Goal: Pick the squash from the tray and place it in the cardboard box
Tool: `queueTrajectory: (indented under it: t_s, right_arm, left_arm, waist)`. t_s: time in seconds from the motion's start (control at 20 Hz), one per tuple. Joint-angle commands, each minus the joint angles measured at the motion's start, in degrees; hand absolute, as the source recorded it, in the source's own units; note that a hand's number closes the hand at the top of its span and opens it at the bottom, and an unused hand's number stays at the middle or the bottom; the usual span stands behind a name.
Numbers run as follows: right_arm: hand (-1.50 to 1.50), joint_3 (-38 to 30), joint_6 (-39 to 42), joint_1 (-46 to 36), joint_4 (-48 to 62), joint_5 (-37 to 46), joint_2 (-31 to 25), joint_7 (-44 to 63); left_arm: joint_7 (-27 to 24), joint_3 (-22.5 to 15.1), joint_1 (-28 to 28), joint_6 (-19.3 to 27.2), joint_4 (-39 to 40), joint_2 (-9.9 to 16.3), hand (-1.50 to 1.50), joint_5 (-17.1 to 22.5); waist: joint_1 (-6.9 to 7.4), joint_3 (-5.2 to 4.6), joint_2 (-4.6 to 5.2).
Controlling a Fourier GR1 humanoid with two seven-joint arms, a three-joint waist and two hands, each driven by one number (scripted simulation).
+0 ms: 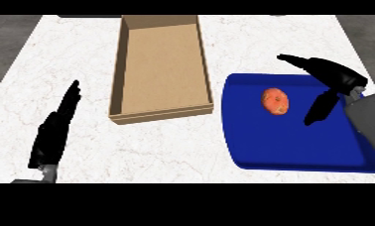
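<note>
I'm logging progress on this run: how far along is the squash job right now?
Nothing is finished yet: the squash lies on the blue tray, untouched. In hand: the right robot hand is over the tray, open, beside the squash but not around it. Left to do: grasp it, lift it and set it in the cardboard box, which holds nothing. The left robot hand rests open at the counter's left.

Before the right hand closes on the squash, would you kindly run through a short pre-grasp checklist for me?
1. Squash lies in the blue tray: ok.
2. Right hand open, fingers and thumb spread: ok.
3. Right hand around the squash: not ok, it is beside it, to the right.
4. Cardboard box open on top, nothing visible inside: ok.
5. Left hand open, resting at the counter's left, away from box and tray: ok.
6. Right hand's height above the tray: cannot tell.
</note>
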Motion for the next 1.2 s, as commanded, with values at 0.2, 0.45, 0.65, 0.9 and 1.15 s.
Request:
queueTrajectory:
  t_s: [0.2, 0.45, 0.65, 0.9, 1.15]
  right_arm:
    - [-1.50, -2.0, -1.0, 0.3, 3.1, 8.9, 6.1, 3.5]
    - [-1.50, -3.2, -1.9, 3.9, 5.3, 13.2, 6.9, 0.7]
    - [-1.50, -4.5, -0.8, 7.8, -2.5, 15.2, 9.8, 5.4]
    - [-1.50, -9.3, 2.3, 2.4, 2.8, 17.9, 11.1, 2.6]
    - [-1.50, -10.2, -2.1, 7.6, 4.2, 21.6, 11.7, -3.4]
  left_arm:
    - [-1.8, 1.8, -0.1, -2.3, 1.8, -2.6, 0.00, -2.1]
    - [-0.7, 2.7, 0.5, -2.2, 0.0, -4.0, 0.00, -3.7]
    - [-1.3, 4.8, 1.1, -4.9, 0.3, -4.4, 0.00, -3.6]
    - [2.4, 5.1, 0.5, -5.9, -3.3, -5.6, 0.00, -6.2]
    - [5.0, 5.7, 1.0, -6.2, -6.5, -6.6, 0.00, -7.7]
  waist:
    - [0.27, 0.03, 0.16]
    - [0.34, 0.05, 0.17]
    - [-0.06, 0.02, 0.04]
    - [0.18, 0.04, 0.10]
    - [0.09, 0.05, 0.07]
